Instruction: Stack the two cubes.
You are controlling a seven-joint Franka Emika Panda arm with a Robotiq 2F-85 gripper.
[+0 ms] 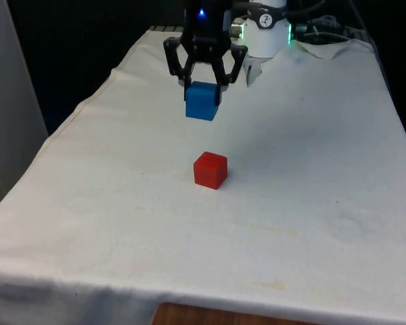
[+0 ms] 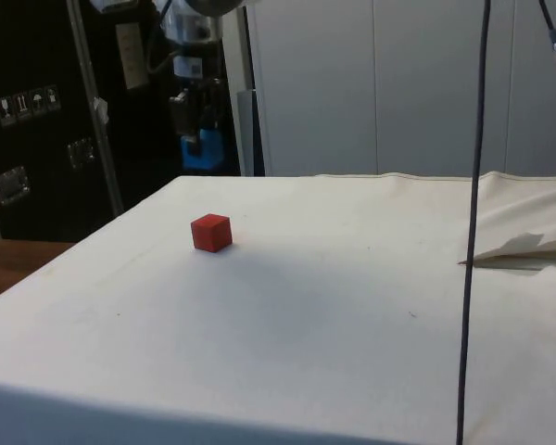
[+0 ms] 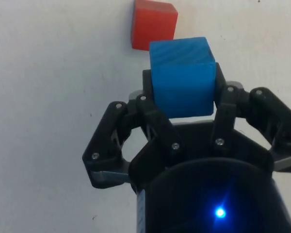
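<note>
My claw [image 1: 203, 87] pinches the blue cube [image 1: 202, 101], one finger on each side face, cube gripped near its top. In the wrist view the fingers [image 3: 150, 97] press flat on opposite sides of the blue cube [image 3: 183, 77], no gap showing.

Blue cube is off the surface [image 1: 311, 169], hanging in the air. In the front view it sits at about 12 o'clock from the red cube [image 1: 210, 169], apart, not touching. Front view puts it toward the far end of the surface, slightly to the front view's left of centre.

Red cube rests flat on the white cloth, alone, roughly mid-surface. In the side view the red cube [image 2: 211, 232] is on the cloth near the surface's far-left corner, and the blue cube [image 2: 202, 150] shows above and behind it against the dark cabinets, at roughly 12 o'clock from it; my claw [image 2: 193, 120] there is dark on dark, so its outline is probably only partly readable.

Wrist view: red cube [image 3: 153, 24] lies beyond the blue one, just past its upper edge, corner overlapped by blue.

Cubes not yet stacked. Cloth has a rumpled fold at the side view's right edge.
</note>
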